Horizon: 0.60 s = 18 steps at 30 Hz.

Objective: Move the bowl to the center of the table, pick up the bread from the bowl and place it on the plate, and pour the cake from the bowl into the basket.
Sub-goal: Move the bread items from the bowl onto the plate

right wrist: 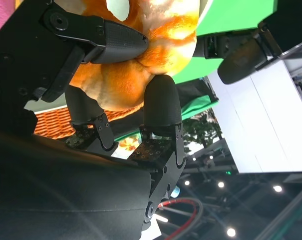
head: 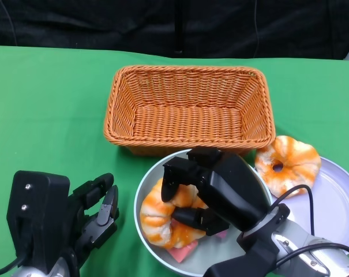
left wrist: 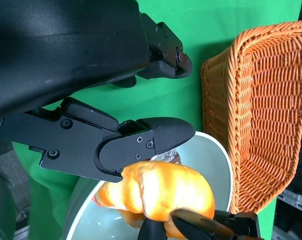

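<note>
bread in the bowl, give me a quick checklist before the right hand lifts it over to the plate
1. Right hand closed around the bread: ok, the right wrist view shows fingers pressed on it.
2. Bread clear of the bowl: not ok, it sits inside.
3. Free room on the plate: ok, though another bread lies on its far-left edge.
4. Left hand out of the path: ok, open beside the bowl.
5. Pink cake free of the bread: cannot tell.
</note>
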Each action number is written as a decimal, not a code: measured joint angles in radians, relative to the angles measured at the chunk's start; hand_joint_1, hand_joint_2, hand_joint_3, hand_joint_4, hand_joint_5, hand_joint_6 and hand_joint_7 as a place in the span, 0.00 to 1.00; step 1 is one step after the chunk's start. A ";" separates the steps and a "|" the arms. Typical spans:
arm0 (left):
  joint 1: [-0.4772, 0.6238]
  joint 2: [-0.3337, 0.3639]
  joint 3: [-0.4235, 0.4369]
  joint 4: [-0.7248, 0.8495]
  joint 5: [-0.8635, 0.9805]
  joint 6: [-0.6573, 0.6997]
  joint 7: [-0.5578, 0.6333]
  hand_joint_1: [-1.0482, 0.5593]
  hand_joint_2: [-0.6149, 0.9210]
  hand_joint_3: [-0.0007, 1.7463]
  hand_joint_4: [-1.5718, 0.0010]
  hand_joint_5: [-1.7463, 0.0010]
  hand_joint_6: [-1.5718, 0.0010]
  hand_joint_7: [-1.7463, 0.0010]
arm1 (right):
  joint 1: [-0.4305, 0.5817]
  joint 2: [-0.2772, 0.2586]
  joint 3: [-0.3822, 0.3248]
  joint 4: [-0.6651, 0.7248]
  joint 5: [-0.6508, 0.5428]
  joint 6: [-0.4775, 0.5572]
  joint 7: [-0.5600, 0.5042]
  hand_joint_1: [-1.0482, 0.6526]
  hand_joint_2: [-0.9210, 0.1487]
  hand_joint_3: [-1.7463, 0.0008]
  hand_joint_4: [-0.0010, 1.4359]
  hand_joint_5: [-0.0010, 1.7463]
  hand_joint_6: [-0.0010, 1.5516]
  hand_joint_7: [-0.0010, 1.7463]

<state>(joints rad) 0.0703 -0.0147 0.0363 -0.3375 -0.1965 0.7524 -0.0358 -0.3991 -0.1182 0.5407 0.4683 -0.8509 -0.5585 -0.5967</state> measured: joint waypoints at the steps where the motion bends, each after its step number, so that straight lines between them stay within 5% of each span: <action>1: 0.000 -0.001 0.001 0.000 -0.001 0.000 0.000 0.26 1.00 0.40 1.00 0.55 0.80 0.99 | 0.000 -0.001 0.000 0.000 0.000 -0.005 -0.005 0.50 0.64 0.14 0.73 1.00 0.52 1.00; 10: 0.000 -0.005 0.003 0.000 -0.006 0.000 -0.001 0.25 1.00 0.40 1.00 0.53 0.79 0.99 | 0.005 -0.015 -0.034 -0.052 0.022 -0.064 -0.017 0.49 0.64 0.13 0.73 1.00 0.52 1.00; 18: 0.000 -0.004 0.006 0.000 -0.007 -0.001 -0.001 0.25 1.00 0.40 1.00 0.55 0.79 0.99 | 0.089 -0.062 -0.094 -0.212 0.099 -0.082 0.087 0.48 0.64 0.12 0.73 1.00 0.52 1.00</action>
<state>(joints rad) 0.0698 -0.0185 0.0422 -0.3375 -0.2037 0.7512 -0.0366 -0.3098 -0.1807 0.4463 0.2560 -0.7522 -0.6404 -0.5096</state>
